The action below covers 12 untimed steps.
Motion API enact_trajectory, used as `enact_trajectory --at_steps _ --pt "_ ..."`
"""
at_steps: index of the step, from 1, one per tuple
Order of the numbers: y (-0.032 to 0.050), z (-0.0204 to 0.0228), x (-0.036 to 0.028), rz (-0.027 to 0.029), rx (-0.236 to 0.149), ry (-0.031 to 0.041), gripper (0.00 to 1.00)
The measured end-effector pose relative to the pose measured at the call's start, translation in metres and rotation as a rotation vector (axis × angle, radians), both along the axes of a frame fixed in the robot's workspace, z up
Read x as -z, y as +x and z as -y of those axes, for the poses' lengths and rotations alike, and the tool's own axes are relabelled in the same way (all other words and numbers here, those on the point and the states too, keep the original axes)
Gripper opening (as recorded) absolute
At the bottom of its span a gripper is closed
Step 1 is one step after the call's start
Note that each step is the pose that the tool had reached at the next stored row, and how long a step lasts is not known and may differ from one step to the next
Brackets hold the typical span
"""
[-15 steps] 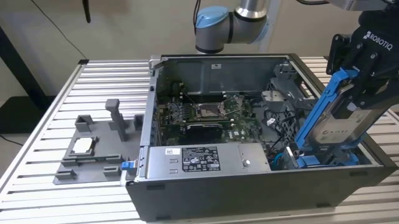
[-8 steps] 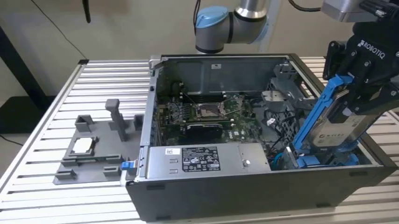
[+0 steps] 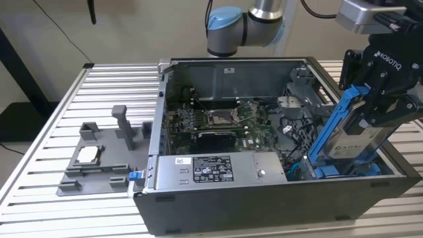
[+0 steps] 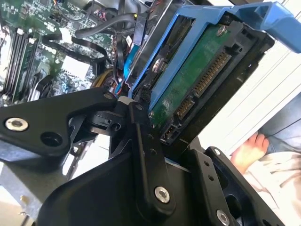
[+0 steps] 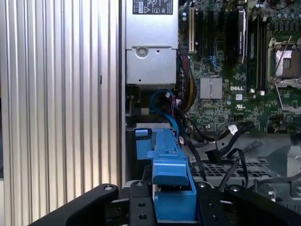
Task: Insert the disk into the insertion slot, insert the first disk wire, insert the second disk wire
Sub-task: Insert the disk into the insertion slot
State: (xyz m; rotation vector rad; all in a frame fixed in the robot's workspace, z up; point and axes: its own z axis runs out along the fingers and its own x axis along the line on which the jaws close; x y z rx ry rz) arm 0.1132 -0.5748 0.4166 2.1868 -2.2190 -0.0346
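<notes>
Blue-framed disk (image 3: 348, 143): held steeply tilted inside the open computer case (image 3: 264, 201), at the exterior view's right. Its lower end is dipped toward the insertion slot (image 3: 343, 171), whose blue fittings are seen at the near corner of the case.

Progress: the disk is judged not yet laid level or seated, so the first step is reckoned under way. Both wire insertions are left to be done. In the second wrist view the connector edge of the green circuit board (image 4: 197, 80) is seen bare, with nothing plugged in. Loose black cables (image 5: 221, 147) are noted beside the bay.

Tool (image 3: 375, 110): closed narrowly upon the disk's upper half; nothing else is touched.

Surroundings: the case is stood on a slatted metal counter (image 3: 112, 87). A grey power-supply box (image 3: 218, 171) is fitted along its near wall.
</notes>
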Motion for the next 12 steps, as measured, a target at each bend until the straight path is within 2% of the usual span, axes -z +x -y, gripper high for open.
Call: enact_trajectory --at_steps 9,12 --pt "0.0036 -0.0007 0.0066 0.0000 0.000 0.0046 0.33" --pt "0.0039 -0.0010 0.0113 0.0000 0.000 0.0071 0.33"
